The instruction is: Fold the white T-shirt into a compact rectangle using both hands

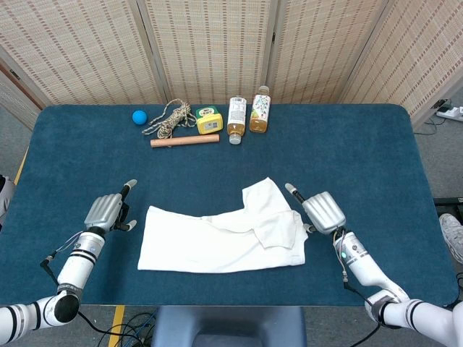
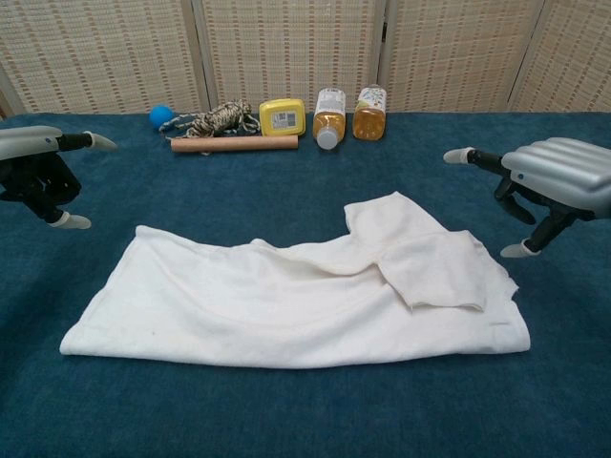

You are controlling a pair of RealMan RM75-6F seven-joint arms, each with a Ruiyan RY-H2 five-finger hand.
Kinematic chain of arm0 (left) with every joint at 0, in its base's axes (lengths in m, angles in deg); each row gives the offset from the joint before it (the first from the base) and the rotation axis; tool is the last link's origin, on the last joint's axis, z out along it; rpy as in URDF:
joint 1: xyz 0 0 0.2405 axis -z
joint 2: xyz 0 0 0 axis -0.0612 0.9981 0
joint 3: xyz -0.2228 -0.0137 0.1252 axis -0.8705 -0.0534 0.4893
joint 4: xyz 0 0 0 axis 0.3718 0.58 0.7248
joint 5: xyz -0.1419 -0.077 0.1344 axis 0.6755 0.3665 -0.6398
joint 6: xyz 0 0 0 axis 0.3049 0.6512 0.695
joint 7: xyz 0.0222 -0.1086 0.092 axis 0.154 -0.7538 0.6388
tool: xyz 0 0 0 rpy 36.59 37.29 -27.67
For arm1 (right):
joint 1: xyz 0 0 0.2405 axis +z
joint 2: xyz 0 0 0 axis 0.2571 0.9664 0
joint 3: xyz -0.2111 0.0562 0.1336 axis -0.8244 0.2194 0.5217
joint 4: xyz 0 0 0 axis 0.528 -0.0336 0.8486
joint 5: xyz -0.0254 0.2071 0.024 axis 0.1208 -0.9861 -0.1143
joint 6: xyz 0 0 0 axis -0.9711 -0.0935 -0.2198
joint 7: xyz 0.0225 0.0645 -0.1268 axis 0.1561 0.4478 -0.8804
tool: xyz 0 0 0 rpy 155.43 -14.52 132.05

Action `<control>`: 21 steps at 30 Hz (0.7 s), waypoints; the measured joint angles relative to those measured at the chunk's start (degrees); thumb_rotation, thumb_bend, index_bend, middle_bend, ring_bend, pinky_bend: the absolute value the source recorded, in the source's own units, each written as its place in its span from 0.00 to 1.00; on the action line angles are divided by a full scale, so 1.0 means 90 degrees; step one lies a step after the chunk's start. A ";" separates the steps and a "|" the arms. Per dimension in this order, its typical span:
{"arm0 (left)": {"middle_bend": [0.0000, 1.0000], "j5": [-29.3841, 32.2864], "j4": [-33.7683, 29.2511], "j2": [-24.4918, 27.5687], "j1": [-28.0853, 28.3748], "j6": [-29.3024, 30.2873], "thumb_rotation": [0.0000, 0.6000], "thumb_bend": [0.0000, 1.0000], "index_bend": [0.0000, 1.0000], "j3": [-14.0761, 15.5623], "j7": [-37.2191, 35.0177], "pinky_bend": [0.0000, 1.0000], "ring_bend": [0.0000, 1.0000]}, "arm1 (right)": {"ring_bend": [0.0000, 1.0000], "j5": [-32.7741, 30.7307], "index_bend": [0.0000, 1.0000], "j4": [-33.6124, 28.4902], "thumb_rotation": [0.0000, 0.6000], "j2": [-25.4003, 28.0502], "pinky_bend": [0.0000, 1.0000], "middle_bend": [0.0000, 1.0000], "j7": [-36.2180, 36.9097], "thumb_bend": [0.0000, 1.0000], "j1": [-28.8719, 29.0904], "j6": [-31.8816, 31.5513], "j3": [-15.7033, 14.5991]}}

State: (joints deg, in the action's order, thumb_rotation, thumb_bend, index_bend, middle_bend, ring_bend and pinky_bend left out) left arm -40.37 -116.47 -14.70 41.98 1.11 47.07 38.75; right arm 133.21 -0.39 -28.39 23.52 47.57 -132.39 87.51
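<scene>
Already partly folded, the white T-shirt (image 1: 224,238) is lying near the front edge of the blue table (image 1: 362,152) as a long flat band, with one sleeve flap doubled over on its right end; it is looking like a wide strip rather than a compact rectangle, so I am judging that at least one more crosswise fold is remaining. Neither hand is touching the cloth. The left hand (image 1: 106,212) is hovering just beside the shirt's left end, fingers spread and holding nothing, and the right hand (image 1: 322,210) is hovering just off the right end, likewise spread and empty. Close together along the far edge are sitting a blue ball (image 1: 138,116), a coil of rope (image 1: 168,117), a wooden stick (image 1: 184,141), a yellow box (image 1: 208,120) and two bottles (image 1: 236,121).
</scene>
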 measured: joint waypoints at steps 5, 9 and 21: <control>0.85 -0.0026 0.0005 0.0054 -0.0055 -0.0044 1.00 0.30 0.00 0.0000 -0.0058 0.93 0.78 | 0.90 0.0660 0.28 -0.0132 1.00 0.0161 1.00 0.81 0.0208 0.18 -0.0038 -0.0210 -0.0460; 0.85 -0.0020 0.0033 0.0074 -0.0091 -0.0078 1.00 0.31 0.00 0.0009 -0.0092 0.93 0.78 | 0.90 0.1026 0.32 0.0017 1.00 0.0132 1.00 0.81 0.0320 0.21 -0.0022 -0.0287 -0.0739; 0.85 -0.0001 0.0117 0.0072 -0.0162 -0.0156 1.00 0.31 0.00 -0.0003 -0.0199 0.93 0.78 | 0.91 0.1223 0.38 0.0511 1.00 -0.0178 1.00 0.82 0.0276 0.27 0.0078 -0.0171 -0.0917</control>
State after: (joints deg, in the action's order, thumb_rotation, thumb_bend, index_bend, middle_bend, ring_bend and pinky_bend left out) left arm -40.38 -115.42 -14.05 40.52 -0.29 47.04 36.97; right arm 144.22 4.21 -30.00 26.01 48.27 -133.93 79.26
